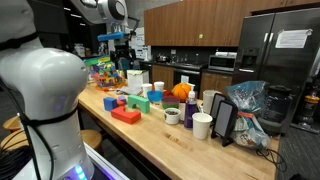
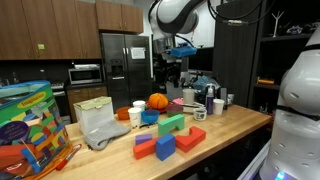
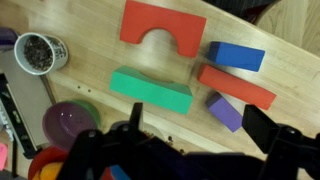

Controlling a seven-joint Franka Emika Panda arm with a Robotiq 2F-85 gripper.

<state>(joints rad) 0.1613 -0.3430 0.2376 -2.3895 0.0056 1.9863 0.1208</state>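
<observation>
Above green block (image 3: 150,92), end effector (image 2: 172,71) agape

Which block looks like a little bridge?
The red arch block at the top of the wrist view. It has a half-round gap cut in one side, and the green block has a curved gap too; the blue block, flat red block and purple block are solid.

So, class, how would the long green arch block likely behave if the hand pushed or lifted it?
The long green arch block looks rigid, so it should keep its shape. Standing on its two legs on the wooden counter, it would probably slide, not roll or tip. Pushed near one end, it may pivot.
</observation>
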